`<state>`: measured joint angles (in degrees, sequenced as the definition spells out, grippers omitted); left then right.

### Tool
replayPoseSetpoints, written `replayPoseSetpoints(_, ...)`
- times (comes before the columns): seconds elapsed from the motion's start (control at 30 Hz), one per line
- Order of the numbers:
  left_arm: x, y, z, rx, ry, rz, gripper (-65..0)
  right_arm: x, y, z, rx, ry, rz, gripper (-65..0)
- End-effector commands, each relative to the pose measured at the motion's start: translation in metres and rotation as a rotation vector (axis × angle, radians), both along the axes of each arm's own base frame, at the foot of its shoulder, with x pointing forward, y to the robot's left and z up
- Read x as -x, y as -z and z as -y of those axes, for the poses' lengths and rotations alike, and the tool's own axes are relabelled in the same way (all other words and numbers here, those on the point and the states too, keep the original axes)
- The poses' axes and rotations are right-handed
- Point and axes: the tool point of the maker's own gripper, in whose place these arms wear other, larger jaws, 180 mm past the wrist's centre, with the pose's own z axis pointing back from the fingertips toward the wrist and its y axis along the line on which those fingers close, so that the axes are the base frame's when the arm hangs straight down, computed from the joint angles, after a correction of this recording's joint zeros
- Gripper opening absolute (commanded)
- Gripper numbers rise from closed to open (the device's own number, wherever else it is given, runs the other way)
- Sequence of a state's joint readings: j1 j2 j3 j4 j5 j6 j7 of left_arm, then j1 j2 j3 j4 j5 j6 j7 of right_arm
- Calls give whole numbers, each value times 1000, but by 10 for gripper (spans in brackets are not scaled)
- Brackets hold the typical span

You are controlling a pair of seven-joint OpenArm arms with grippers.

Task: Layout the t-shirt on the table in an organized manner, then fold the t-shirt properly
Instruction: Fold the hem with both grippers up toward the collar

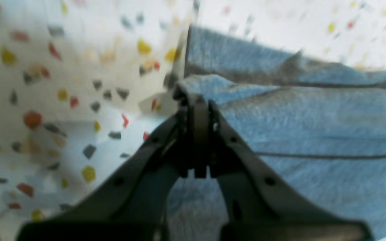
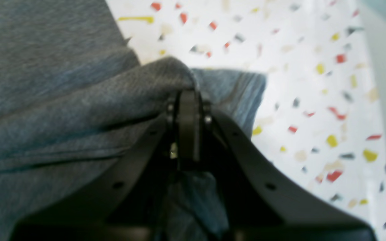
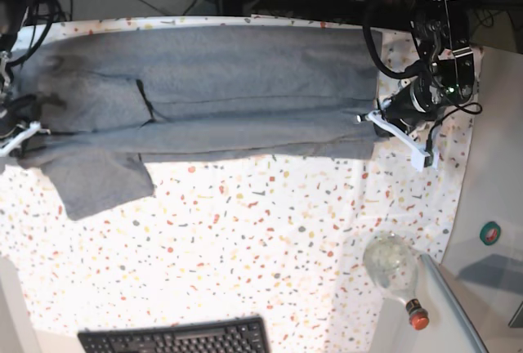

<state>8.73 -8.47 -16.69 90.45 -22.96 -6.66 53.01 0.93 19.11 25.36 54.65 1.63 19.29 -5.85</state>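
With both grippers pinched shut on t-shirt (image 3: 221, 91) edges at frame left (image 2: 188, 97) and right (image 1: 194, 100), risk uneven pull skewing fold.

heather-grey t-shirt (image 3: 245, 83), white red-yellow-flecked table (image 3: 270, 239)

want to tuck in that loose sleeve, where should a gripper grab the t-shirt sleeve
Probably the sleeve at its free outer hem, coming from the keyboard side. It sticks out flat below the folded t-shirt onto the table. Both the left gripper and right gripper are shut on shirt ends.
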Motion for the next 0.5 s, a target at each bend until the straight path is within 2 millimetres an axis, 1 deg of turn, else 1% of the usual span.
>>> replayPoseSetpoints(0.0,-10,-10,-6,-13,-2,41,-650,-11,-20,17,36,14,46,-650)
replayPoseSetpoints(0.1,-9,-8,-6,-13,-2,36,-650,0,-10,14,26,16,11,-650)
replayPoseSetpoints(0.2,-9,-7,-6,-16,-2,34,-650,1,-12,11,30,9,16,-650)
replayPoseSetpoints(0.23,-8,-7,-6,-14,-2,33,-650,1,-13,7,28,4,21,-650)
replayPoseSetpoints(0.3,-8,-7,-6,-15,-2,31,-650,-1,-20,3,39,-10,39,-650)
replayPoseSetpoints(0.37,-3,-3,-6,-14,-2,19,-650,4,-23,2,52,-18,16,-650)
replayPoseSetpoints(0.43,0,-2,-5,-12,-2,13,-650,7,-19,-5,37,-15,-12,-650)
replayPoseSetpoints(0.47,1,-1,-5,-11,-3,12,-650,9,-19,-3,32,2,-19,-650)
